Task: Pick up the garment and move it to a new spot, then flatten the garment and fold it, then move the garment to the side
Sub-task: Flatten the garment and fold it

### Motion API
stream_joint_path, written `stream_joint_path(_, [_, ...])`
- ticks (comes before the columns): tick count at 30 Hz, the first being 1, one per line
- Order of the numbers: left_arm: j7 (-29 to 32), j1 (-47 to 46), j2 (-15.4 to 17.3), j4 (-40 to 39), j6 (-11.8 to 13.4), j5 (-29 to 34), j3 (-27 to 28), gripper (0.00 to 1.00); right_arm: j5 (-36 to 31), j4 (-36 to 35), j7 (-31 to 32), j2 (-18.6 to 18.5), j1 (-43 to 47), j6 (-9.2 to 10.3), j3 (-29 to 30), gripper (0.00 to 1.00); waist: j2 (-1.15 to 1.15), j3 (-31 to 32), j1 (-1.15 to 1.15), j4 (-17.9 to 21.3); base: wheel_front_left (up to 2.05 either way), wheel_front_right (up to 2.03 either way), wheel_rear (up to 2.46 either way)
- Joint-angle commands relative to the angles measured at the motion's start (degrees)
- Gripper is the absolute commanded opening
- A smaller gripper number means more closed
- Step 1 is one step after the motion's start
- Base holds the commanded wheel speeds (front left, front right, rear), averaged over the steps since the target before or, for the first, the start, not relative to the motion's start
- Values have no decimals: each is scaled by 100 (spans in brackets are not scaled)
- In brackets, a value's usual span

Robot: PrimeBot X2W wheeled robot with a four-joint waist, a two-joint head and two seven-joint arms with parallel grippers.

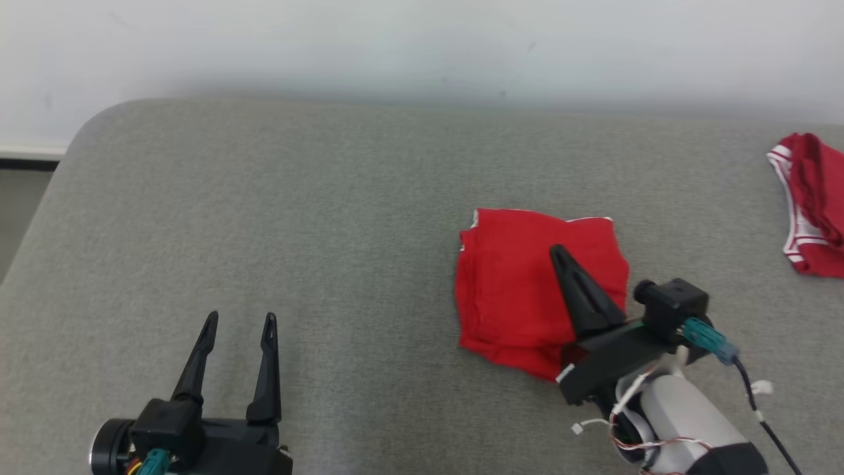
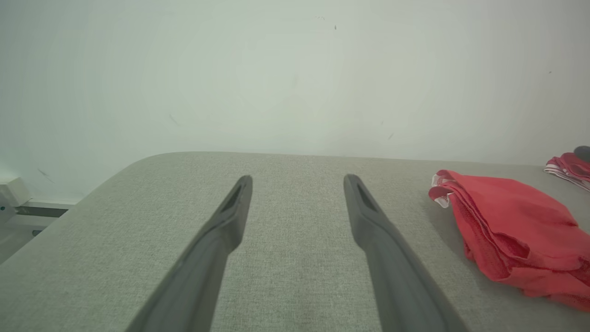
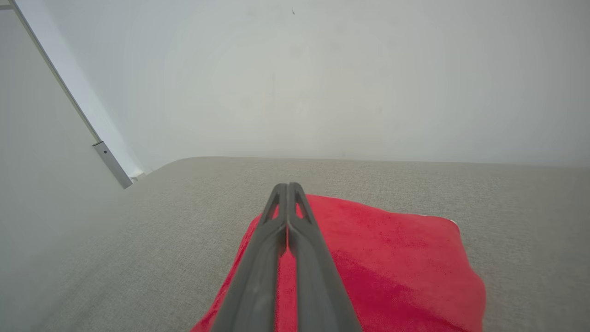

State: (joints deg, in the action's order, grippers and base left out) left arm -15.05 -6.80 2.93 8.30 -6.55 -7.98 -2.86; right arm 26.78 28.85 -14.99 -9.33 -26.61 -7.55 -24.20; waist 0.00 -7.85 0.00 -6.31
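I have the folded red garment lying on the grey fabric-covered tabletop, right of centre in my head view. It sits as a rough square of stacked layers, with a thin white edge showing along its far side and at its far left corner. In the left wrist view the layered edges of the garment face that camera.

My right gripper reaches in from the lower right and lies over the garment, its tip above the middle of the cloth. Its fingers are pressed together with no gap and nothing between them; the right wrist view shows the right gripper the same way, low over the garment. The fingers do not touch the fabric.

My left gripper is at the lower left, well apart from the garment, over bare tabletop. Its fingers are spread wide and empty, as the left wrist view confirms for the left gripper.

A second red piece with white stripes lies folded at the far right edge of the tabletop. A pale wall stands behind it all.
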Motion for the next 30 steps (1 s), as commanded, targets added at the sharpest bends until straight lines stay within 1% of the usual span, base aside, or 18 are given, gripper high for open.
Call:
stream_joint_path(1, [-16, 95, 0, 0, -5, 56, 37, 100, -73, -65, -24, -45, 119, 16, 40, 0, 0, 135, 0, 196, 0, 0, 0])
stream_joint_path(3, [-16, 136, 7, -18, -26, 83, 83, 100, -150, -278, -25, -203, 332, 16, 303, 0, 0, 207, 0, 362, 0, 0, 0])
stream_joint_path(9, [-16, 274, 70, -35, -44, 95, 323, 100, -350, -633, -24, -409, 806, 16, 752, 0, 0, 347, 0, 715, 0, 0, 0])
stream_joint_path(13, [-16, 396, 97, -65, -29, 147, 468, 100, -450, -855, -24, -441, 1139, 16, 953, 0, 0, 418, 0, 880, 0, 0, 0])
stream_joint_path(17, [-16, 533, 81, -141, 5, 177, 561, 100, -541, -1113, -24, -418, 1466, 16, 1149, 0, 0, 493, 0, 953, 0, 0, 0])
stream_joint_path(18, [-16, 571, 75, -158, 18, 177, 580, 100, -568, -1177, -24, -388, 1563, 16, 1211, 3, 0, 520, 0, 958, 0, 0, 0])
stream_joint_path(19, [-16, 601, 69, -168, 29, 178, 597, 100, -595, -1241, -24, -362, 1662, 16, 1276, 16, 0, 541, 0, 961, 0, 0, 0])
stream_joint_path(21, [-16, 649, 61, -192, 37, 171, 625, 100, -644, -1383, -24, -301, 1831, 16, 1408, 100, 0, 587, 0, 958, 0, 0, 0])
stream_joint_path(27, [-16, 808, 42, -219, 40, 138, 720, 100, -771, -1651, -24, -107, 2248, 17, 1775, 100, 0, 725, 0, 939, 0, 0, 0])
stream_joint_path(30, [-16, 873, 34, -249, 38, 128, 758, 100, -834, -1745, -24, -73, 2383, 17, 1884, 100, 0, 756, 0, 941, 0, 0, 0])
